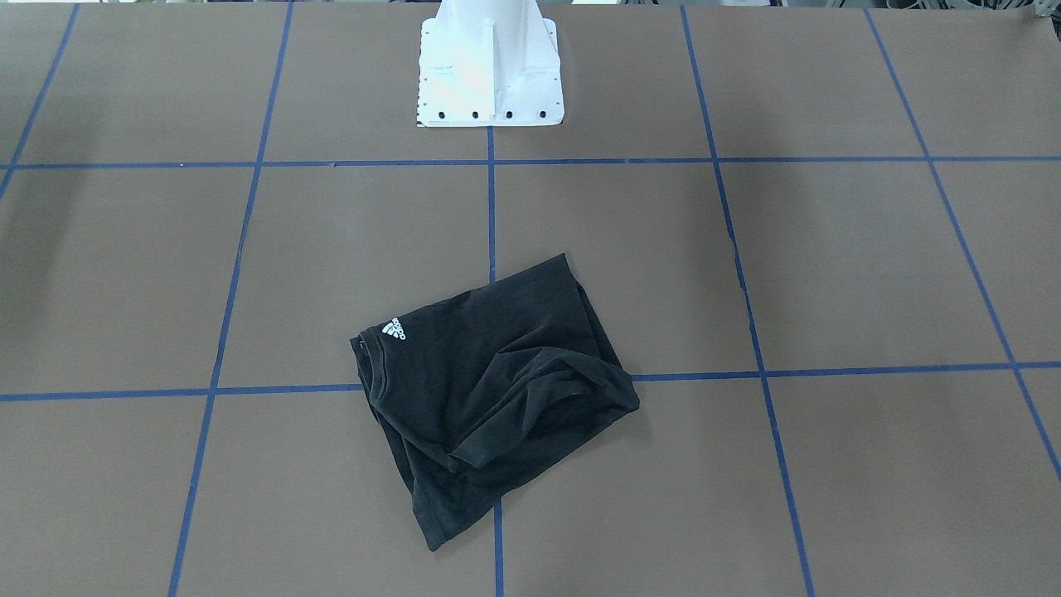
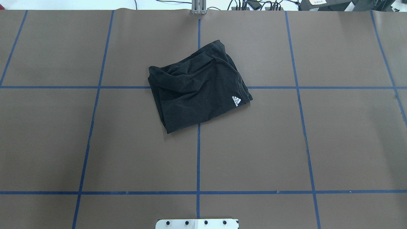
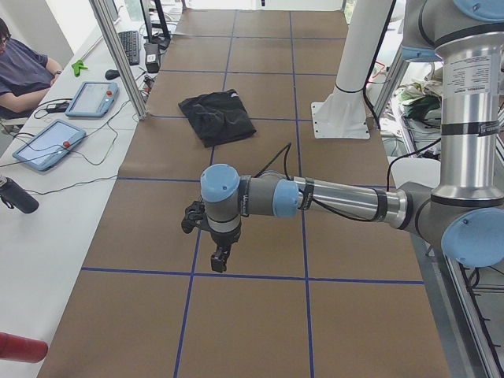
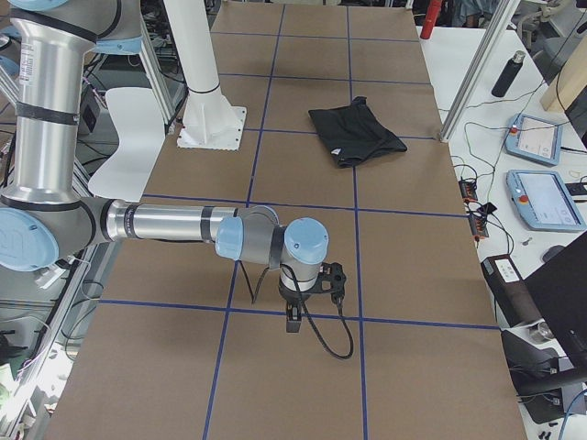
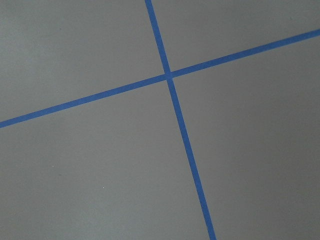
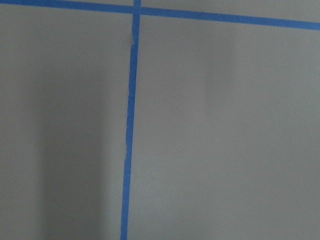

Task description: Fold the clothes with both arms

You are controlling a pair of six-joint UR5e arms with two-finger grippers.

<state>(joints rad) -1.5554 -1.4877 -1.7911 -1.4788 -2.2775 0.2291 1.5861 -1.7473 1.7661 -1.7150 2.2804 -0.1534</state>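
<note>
The black T-shirt (image 1: 497,390) lies folded into a rumpled bundle near the middle of the brown table, with a small white logo (image 2: 236,101) facing up by the collar. It also shows in the side views as a dark heap (image 3: 216,118) (image 4: 356,136). My left gripper (image 3: 220,256) hangs over bare table far from the shirt, and I cannot tell whether it is open or shut. My right gripper (image 4: 293,316) hangs the same way at the other end, and I cannot tell its state. Both wrist views hold only brown mat and blue tape.
Blue tape lines (image 2: 198,152) divide the brown mat into squares. The white pedestal base (image 1: 489,66) stands at the robot's edge. A side bench carries tablets (image 3: 47,143), cables and a bottle (image 3: 16,195), with a seated person (image 3: 20,71) beside it.
</note>
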